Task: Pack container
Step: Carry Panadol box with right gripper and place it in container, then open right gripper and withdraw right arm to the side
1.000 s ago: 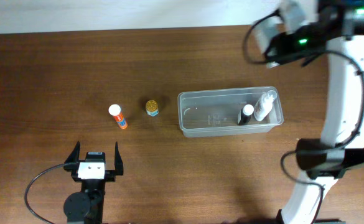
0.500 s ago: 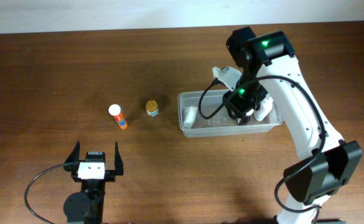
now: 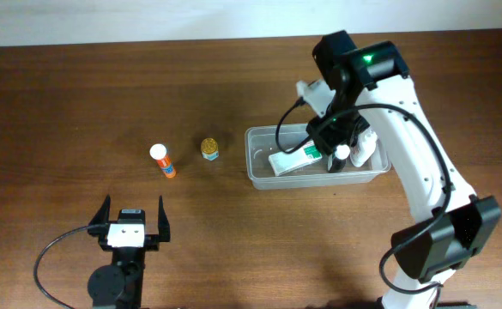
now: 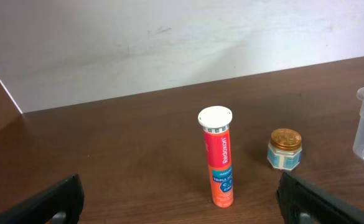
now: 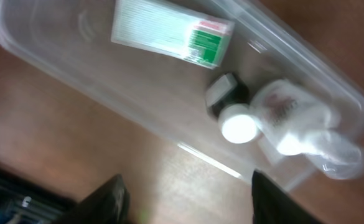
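The container [image 3: 252,163] sits right of centre on the tabletop [image 3: 79,94], long side running left to right. It holds a white-and-green box [image 3: 292,161] lying flat, a black bottle with a white cap [image 3: 341,155] and a pale bottle [image 3: 365,146] crowded into its right end.

The right tool [image 5: 188,202] hangs just above the tub with its fingers apart and nothing between them. The wrist view is blurred, so how much clearance it has is hard to judge. The main risk is there: a finger pulling out at an angle could clip the black bottle's cap and tip it onto the pale bottle. It could also catch the rim and drag the light tub.

The box spreads across much of the floor, so later items may end up perched on it instead of settling.

Left of the container a small gold-lidded jar [image 3: 209,148] and an upright orange tube [image 3: 162,160] wait on the tabletop. The tube is tall and narrow, so a glancing touch would likely topple it and let it roll.

The left tool [image 3: 132,220] rests near the front edge, wide open and empty.
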